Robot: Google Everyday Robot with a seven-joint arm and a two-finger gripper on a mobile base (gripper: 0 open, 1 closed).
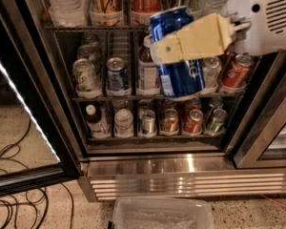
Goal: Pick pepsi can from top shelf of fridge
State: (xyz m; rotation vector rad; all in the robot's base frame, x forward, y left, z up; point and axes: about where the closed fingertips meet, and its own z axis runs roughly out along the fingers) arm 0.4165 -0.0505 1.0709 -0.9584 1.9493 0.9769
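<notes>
Nearest us a clear bin (pixel 162 213) sits on the floor, with loose cables (pixel 9 175) trailing off to the left. Should the base back away, we judge those cables a snag risk. Above the bin, the gripper (pixel 174 44) is closed on the pepsi can (pixel 183 78). One cream finger lies across the can's middle, and we take the other to be hidden behind it. The can hangs in the air in front of the fridge (pixel 181 166), clear of the racks and leaning with its top toward the left. That lean is our main worry. The skin is glossy, the hold sits near the middle, and part of the can's weight hangs below the finger, so a sharp turn or stop could let it twist or slide out. If it did, it would drop toward the bin or the hard floor. To the left the open door (pixel 19 104) stands close, and a wide swing could knock the can against it. Farthest back, the top shelf (pixel 86 28) holds more bottles and cans, which a return reach could topple.
</notes>
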